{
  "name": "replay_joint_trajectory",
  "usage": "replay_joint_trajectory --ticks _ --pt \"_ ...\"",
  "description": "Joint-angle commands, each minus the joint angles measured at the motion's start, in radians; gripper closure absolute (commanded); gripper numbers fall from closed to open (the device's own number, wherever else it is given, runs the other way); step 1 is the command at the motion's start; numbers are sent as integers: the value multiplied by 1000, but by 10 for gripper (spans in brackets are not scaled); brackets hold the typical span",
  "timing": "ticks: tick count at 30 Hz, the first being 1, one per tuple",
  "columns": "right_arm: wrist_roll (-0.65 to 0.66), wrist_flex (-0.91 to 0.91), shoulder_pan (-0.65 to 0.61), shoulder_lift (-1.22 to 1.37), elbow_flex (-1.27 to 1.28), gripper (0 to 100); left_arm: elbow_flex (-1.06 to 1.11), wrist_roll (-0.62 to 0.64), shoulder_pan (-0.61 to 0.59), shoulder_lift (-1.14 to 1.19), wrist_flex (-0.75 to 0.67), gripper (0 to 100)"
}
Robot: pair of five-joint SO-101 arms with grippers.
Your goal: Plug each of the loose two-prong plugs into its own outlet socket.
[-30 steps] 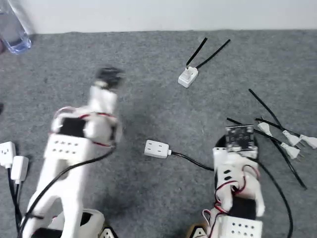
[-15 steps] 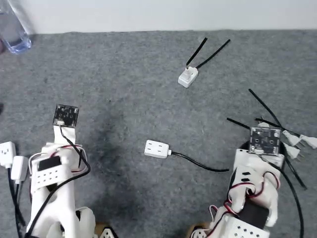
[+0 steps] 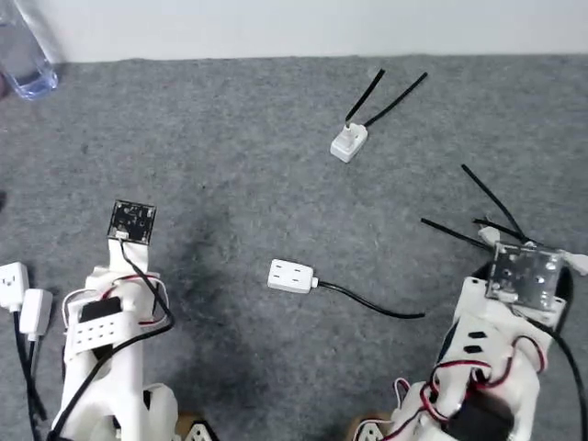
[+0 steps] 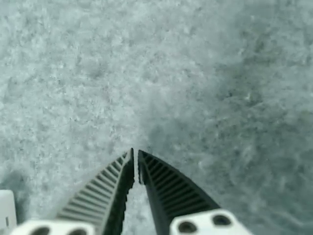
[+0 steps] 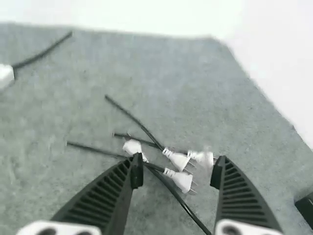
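Several loose white two-prong plugs on black cords lie in a cluster on the grey carpet, and my right gripper hangs part open well above them, one finger on each side of the group. From above, one plug peeks out beside the right arm's wrist at the right edge. A white outlet socket with a black cable lies mid-table. A second white socket block sits farther back. My left gripper is shut and empty over bare carpet, near the left arm's wrist.
Two white socket blocks with cords lie at the left edge beside the left arm. A clear bottle stands at the far left corner. The carpet's edge runs past the plugs on the right.
The left arm has drawn back toward the near left. The right arm has swung to the right, over the cluster of plugs.
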Motion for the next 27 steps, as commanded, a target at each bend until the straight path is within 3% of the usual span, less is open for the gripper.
replay_joint_trajectory --ticks 1,12,16,24,27 --pt "12 18 10 85 -112 764 -1 -11 11 -21 -32 986" --pt "25 142 4 659 -494 767 1 -6 17 -23 -89 987" --pt "72 197 -58 776 -552 768 24 -3 20 -89 -87 987" --pt "204 266 -99 963 -669 766 294 37 101 -686 -78 987" --pt "265 278 -74 1046 -701 767 367 38 101 -971 66 987"
